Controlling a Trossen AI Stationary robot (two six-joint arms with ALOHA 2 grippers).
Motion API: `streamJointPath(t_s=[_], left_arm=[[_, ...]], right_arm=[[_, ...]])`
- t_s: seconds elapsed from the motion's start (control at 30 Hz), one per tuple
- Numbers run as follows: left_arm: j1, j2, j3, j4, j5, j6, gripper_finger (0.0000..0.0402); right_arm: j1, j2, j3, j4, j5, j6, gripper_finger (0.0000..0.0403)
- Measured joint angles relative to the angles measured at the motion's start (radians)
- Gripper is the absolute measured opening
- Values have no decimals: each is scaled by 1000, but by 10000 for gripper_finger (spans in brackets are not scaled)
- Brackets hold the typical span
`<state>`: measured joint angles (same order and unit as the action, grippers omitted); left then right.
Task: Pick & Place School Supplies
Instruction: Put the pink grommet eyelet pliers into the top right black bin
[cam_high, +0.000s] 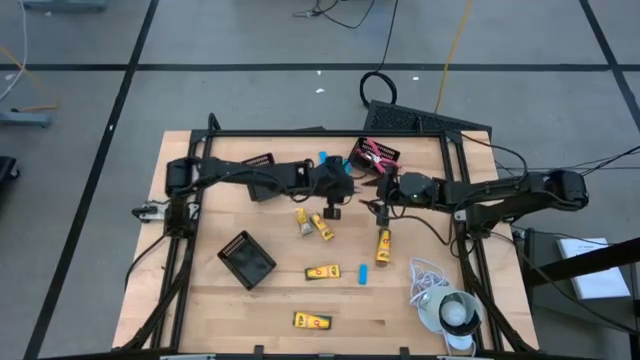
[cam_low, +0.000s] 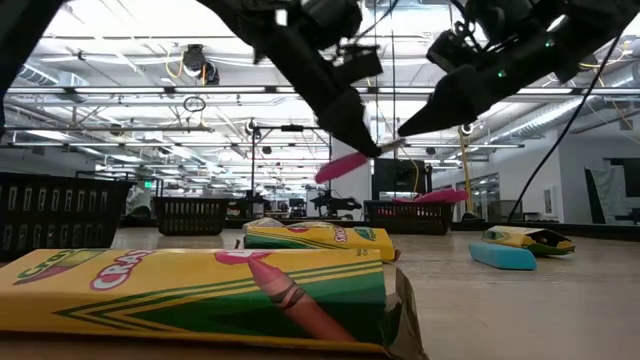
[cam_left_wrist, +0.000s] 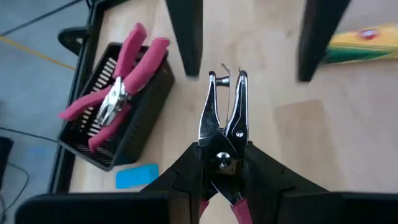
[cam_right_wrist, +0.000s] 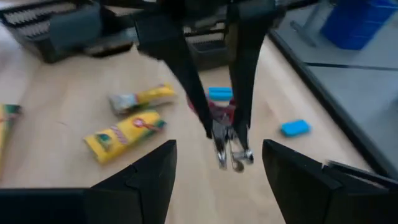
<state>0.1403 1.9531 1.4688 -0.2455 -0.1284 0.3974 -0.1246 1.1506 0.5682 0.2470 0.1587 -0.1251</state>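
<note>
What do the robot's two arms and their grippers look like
Both arms are dark, nearly black, jointed links. The left gripper and right gripper each end in two slim, flat black fingers that taper toward the tips. Black cables trail from the right arm's base at the table edge, and small green indicator lights glow on the arm bodies in the low view.

Pink-handled hole punch (cam_left_wrist: 224, 124) is being gripped by its handles in the left gripper (cam_left_wrist: 222, 167), metal tip pointing toward the right gripper (cam_right_wrist: 214, 163), clear of the table. A second pink punch (cam_left_wrist: 115, 99) is lying in the black tray beside them. Yellow crayon boxes (cam_high: 310, 225) and blue erasers (cam_high: 363, 273) are lying scattered beneath and beyond both grippers.
</note>
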Motion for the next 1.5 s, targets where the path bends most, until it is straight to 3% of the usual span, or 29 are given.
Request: streamJointPath(t_s=[0.2,0.53,0.83,1.17,1.5], left_arm=[[58,65,70,-15,0,39,84],[98,66,94,3,97,61,84],[1,63,94,35,44,99,84],[4,64,90,33,51,99,84],[17,64,89,29,75,101,84]], right_arm=[[15,-110,-1,-151,130,-32,224],[20,-309,-10,-279,154,-7,224],[-27,-232,-75,-176,98,34,224],[-28,-148,-76,-92,40,34,232],[-16,-142,-76,-93,-10,45,235]])
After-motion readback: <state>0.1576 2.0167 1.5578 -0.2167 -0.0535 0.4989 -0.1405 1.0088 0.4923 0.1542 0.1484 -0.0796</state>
